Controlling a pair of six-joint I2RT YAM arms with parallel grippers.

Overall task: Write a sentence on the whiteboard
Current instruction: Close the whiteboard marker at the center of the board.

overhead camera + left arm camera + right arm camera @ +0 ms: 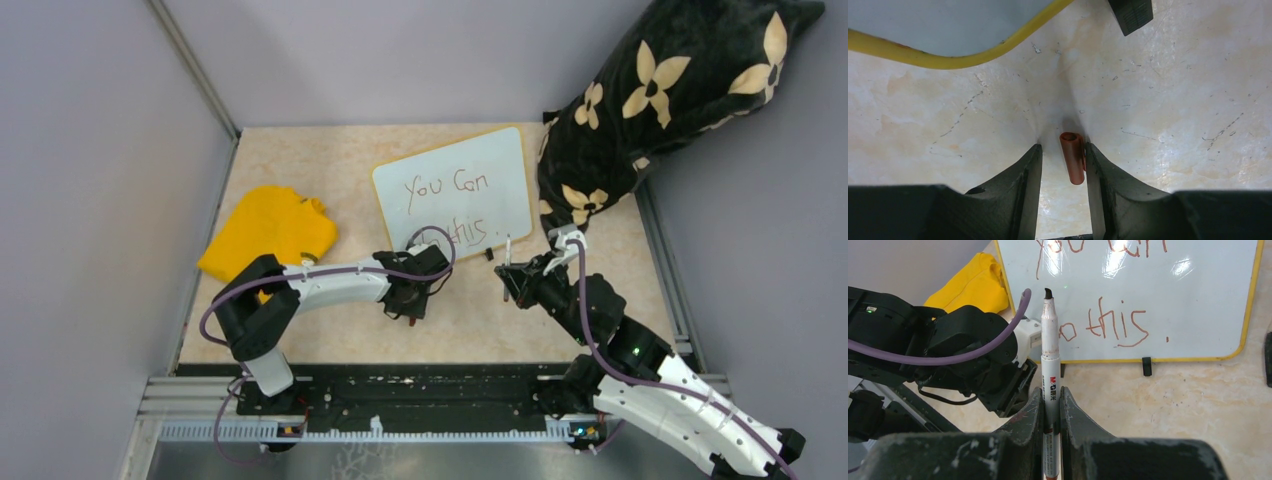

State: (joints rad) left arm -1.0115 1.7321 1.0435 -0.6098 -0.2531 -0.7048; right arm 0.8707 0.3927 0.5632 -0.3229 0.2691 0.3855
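The whiteboard (500,150) lies at the table's middle back, with the sentence (447,187) in reddish-brown, "You Can" over "do this". My left arm hides part of "do". My right gripper (510,280) is shut on a white marker (1050,355) whose bare dark tip (1048,292) points toward the board's near edge (1148,359) and stands apart from it. My left gripper (1063,147) is open, low over the table by the board's near left corner (948,62). A reddish-brown marker cap (1073,157) sits between its jaws, against the right finger (1108,175).
A yellow cloth (270,230) lies left of the board. A black pillow with cream flowers (660,100) leans at the back right, just off the board's right side. Grey walls close the left and back. A black rail (400,385) runs along the near edge.
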